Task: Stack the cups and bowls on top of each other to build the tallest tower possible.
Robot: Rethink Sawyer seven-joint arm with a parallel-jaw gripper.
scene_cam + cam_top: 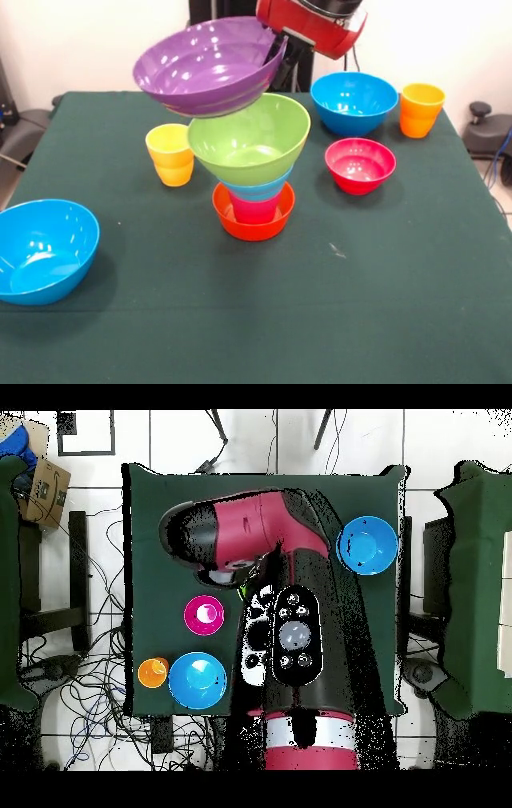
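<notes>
A dark green table (pixel 384 320) stands before a white wall (pixel 96 40) on a white tiled floor (pixel 100 514) strewn with cables (pixel 90 684).

A lab: robot arm (pixel 270 534), cable-strewn tiled floor (pixel 90 584), green-clothed table (pixel 384 304)

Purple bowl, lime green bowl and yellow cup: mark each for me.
purple bowl (pixel 204 70), front view, on its inner wall.
lime green bowl (pixel 250 140), front view, on its inside.
yellow cup (pixel 170 156), front view, on its outer side.
</notes>
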